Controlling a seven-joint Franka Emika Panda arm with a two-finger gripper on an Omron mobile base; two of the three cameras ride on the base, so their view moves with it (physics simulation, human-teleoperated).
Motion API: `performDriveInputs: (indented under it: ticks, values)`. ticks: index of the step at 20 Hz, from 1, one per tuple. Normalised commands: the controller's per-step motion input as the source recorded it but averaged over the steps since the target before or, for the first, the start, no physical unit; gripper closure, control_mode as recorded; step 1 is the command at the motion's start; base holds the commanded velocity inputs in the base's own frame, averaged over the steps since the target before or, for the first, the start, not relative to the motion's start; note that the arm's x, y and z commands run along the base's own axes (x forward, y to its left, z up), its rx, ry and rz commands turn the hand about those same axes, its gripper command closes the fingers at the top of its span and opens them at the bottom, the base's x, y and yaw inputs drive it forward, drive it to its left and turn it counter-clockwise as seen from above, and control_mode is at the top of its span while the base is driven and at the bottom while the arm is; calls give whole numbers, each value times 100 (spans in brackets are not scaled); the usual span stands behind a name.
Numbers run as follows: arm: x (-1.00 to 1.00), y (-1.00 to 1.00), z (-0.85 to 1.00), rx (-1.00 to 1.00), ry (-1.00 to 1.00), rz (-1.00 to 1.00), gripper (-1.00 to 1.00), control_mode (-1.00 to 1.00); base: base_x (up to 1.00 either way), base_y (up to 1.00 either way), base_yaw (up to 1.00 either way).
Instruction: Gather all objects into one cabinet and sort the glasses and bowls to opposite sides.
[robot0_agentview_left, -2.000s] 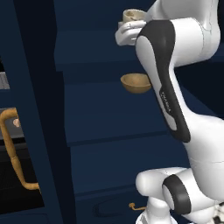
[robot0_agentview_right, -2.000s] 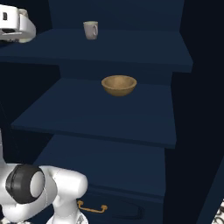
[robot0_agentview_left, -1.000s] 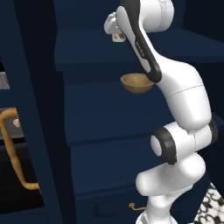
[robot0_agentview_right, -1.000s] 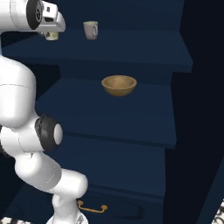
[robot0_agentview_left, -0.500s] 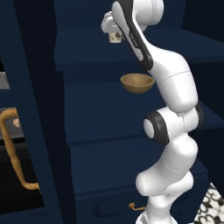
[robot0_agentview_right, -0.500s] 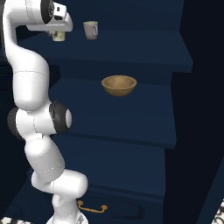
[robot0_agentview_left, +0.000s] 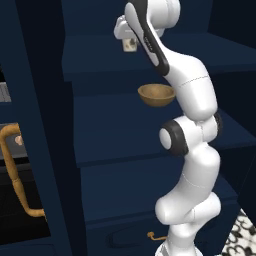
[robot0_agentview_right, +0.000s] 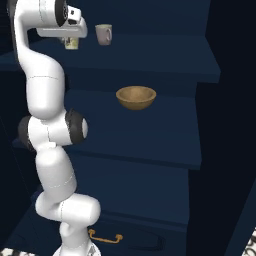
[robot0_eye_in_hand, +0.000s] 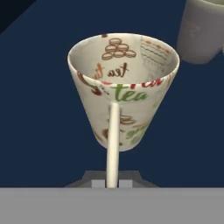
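Our hand (robot0_eye_in_hand: 112, 181) is clamped on the printed cup's (robot0_eye_in_hand: 124, 87) handle at the top shelf (robot0_agentview_right: 150, 55), mug (robot0_agentview_right: 104, 34) just beside; bowl (robot0_agentview_right: 136, 97) one shelf down.

The hand (robot0_agentview_left: 127, 41) holds a cream cup (robot0_agentview_left: 130, 45) at the upper shelf (robot0_agentview_left: 90, 55), above the wooden bowl (robot0_agentview_left: 156, 95).

The cream cup (robot0_eye_in_hand: 124, 83) reads "tea" inside and outside.

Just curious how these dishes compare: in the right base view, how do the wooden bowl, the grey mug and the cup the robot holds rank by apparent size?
1. wooden bowl, clearly widest.
2. grey mug and held cup: too alike, and the cup is partly hidden.
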Motion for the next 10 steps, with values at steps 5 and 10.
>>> performDriveInputs:
  ticks: [5, 10]
  values:
    - [3, 0, -30, 0, 0, 0, 100, -100, 0, 0, 0]
    - [10, 0, -29, 0, 0, 0, 100, -100, 0, 0, 0]
